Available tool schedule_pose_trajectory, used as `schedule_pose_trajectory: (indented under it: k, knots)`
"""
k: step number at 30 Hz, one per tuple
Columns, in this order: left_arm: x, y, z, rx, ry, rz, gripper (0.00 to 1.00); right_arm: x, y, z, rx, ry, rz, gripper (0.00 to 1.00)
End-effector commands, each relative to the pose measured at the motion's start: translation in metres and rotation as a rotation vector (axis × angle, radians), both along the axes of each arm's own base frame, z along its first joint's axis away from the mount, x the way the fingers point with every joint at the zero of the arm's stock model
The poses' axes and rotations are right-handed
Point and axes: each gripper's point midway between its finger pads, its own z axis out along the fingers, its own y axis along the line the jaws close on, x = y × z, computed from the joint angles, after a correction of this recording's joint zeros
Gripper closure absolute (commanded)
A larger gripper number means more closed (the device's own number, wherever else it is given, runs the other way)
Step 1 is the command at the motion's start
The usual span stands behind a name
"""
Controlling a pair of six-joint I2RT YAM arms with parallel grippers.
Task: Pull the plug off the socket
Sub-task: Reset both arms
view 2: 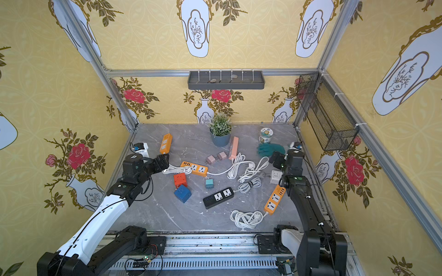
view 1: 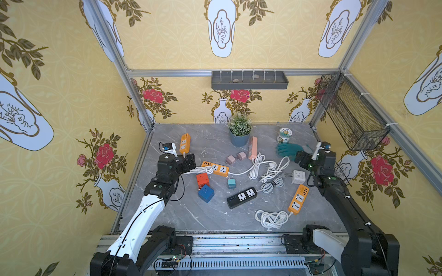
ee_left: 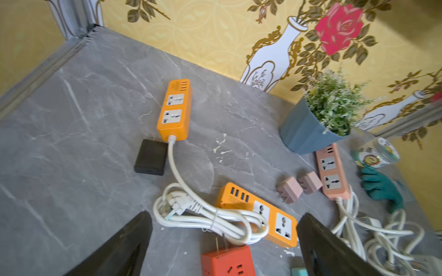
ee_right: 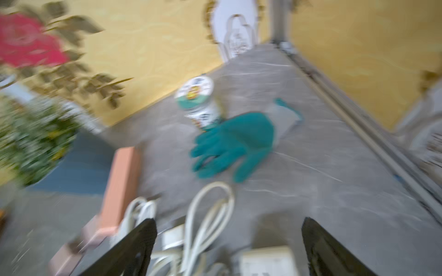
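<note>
In a top view the white plug (view 1: 285, 175) lies on the bench (view 1: 191, 215) just beside the white cube socket (view 1: 298, 176), on the side toward the bench's middle. Its body points across the bench at the cube, but whether its pins sit in the cube I cannot tell from here. The right tool (view 1: 298, 156) hangs near, a little farther back toward the green glove (view 1: 288, 149). So I'd judge the right arm the nearer one, and any pull would run sideways toward the middle. The left tool (view 1: 191, 163) is well apart, over the bundled white cord (view 1: 203, 170) by an orange power strip (view 1: 215, 168). From the left wrist, that tool's fingers (ee_left: 124, 246) stand spread with nothing between them, and the strip's sockets below are empty. The right wrist view is badly blurred. There the fingers (ee_right: 129, 248) are likewise spread and bare, and the cube's pale top shows low between them. The plug itself I can't make out.
</note>
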Motion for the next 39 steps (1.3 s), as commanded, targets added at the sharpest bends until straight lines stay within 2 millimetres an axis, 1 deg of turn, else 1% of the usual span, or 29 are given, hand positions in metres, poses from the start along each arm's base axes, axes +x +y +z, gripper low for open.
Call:
schedule_pose_trajectory:
  k: [1,3,4,6,7,8,10,12,13,15,17,19,21,22,23,24,25,26,27,28,29,30,31,32,33,34,36,37,39]
  knots:
    - [-0.008,0.025,-0.008,0.122,0.033,0.09,0.0,0.008,-0.035,0.008,0.074,-0.133,-0.112,0.02]
    - [-0.013,0.034,-0.01,0.161,0.046,0.118,0.0,0.01,-0.044,-0.006,0.014,-0.144,-0.126,0.02]
    - [-0.014,0.037,-0.01,0.178,0.048,0.13,0.0,0.011,-0.045,-0.014,-0.005,-0.148,-0.116,0.02]
    - [-0.016,0.043,-0.011,0.211,0.055,0.146,0.0,0.015,-0.044,-0.04,-0.031,-0.111,-0.093,0.02]
    - [-0.016,0.045,-0.011,0.225,0.055,0.147,0.0,0.019,-0.04,-0.045,-0.041,-0.107,-0.062,0.02]
    - [-0.015,0.046,-0.01,0.238,0.057,0.149,0.0,0.023,-0.042,-0.046,-0.068,-0.08,-0.053,0.02]
    - [-0.015,0.048,-0.01,0.252,0.063,0.153,0.0,0.032,-0.039,-0.037,-0.118,-0.143,-0.023,0.02]
    - [-0.014,0.047,-0.01,0.264,0.06,0.145,0.0,0.042,-0.035,-0.039,-0.131,-0.123,0.028,0.02]
    - [-0.013,0.049,-0.01,0.271,0.06,0.151,0.0,0.041,-0.032,-0.046,-0.139,-0.055,0.056,0.02]
    - [-0.014,0.051,-0.008,0.285,0.054,0.156,0.0,0.027,-0.027,-0.054,-0.168,0.025,0.069,0.02]
    - [-0.016,0.052,-0.01,0.29,0.034,0.158,0.0,0.004,-0.024,-0.06,-0.165,-0.012,0.058,0.02]
    - [-0.017,0.054,-0.016,0.296,0.011,0.16,0.0,-0.01,-0.021,-0.072,-0.174,-0.073,0.055,0.02]
    - [-0.015,0.055,-0.024,0.31,-0.026,0.155,0.0,-0.003,-0.016,-0.063,-0.223,-0.143,0.095,0.02]
    - [-0.014,0.057,-0.03,0.31,-0.043,0.157,0.0,0.0,-0.012,-0.064,-0.199,-0.194,0.121,0.02]
    - [-0.011,0.058,-0.032,0.304,-0.065,0.148,0.0,0.0,-0.001,-0.075,-0.214,-0.192,0.169,0.02]
    - [-0.008,0.06,-0.037,0.299,-0.076,0.142,0.0,-0.001,0.012,-0.074,-0.243,-0.259,0.223,0.02]
    - [-0.006,0.064,-0.042,0.295,-0.081,0.143,0.0,-0.002,0.019,-0.075,-0.259,-0.244,0.253,0.02]
    - [-0.003,0.069,-0.045,0.294,-0.087,0.152,0.0,-0.006,0.015,-0.079,-0.262,-0.207,0.243,0.02]
    - [0.0,0.072,-0.049,0.291,-0.091,0.152,0.0,-0.008,0.012,-0.073,-0.263,-0.265,0.215,0.02]
    - [0.004,0.073,-0.054,0.301,-0.097,0.132,0.0,-0.006,0.009,-0.072,-0.248,-0.27,0.195,0.02]
    - [0.009,0.073,-0.059,0.317,-0.107,0.116,0.0,-0.004,0.008,-0.079,-0.238,-0.206,0.201,0.02]
    - [0.013,0.072,-0.066,0.325,-0.104,0.101,0.0,-0.002,0.007,-0.08,-0.248,-0.203,0.202,0.02]
    - [0.016,0.073,-0.079,0.31,-0.062,0.086,0.0,0.001,0.01,-0.077,-0.26,-0.228,0.208,0.02]
    - [0.019,0.07,-0.093,0.303,-0.042,0.06,0.0,-0.001,0.01,-0.081,-0.255,-0.194,0.206,0.02]
    - [0.026,0.067,-0.09,0.305,-0.073,0.039,0.0,-0.002,0.009,-0.081,-0.258,-0.193,0.202,0.02]
    - [0.028,0.06,-0.096,0.296,-0.008,-0.016,0.02,0.0,0.01,-0.078,-0.267,-0.22,0.204,0.02]
    - [0.027,0.048,-0.093,0.294,-0.061,-0.085,0.04,-0.002,0.009,-0.08,-0.261,-0.199,0.203,0.02]
    - [0.021,0.041,-0.09,0.291,-0.086,-0.119,0.04,-0.001,0.01,-0.08,-0.259,-0.199,0.207,0.02]
    - [0.006,0.031,-0.071,0.275,-0.22,-0.158,0.02,0.0,0.01,-0.077,-0.265,-0.222,0.204,0.02]
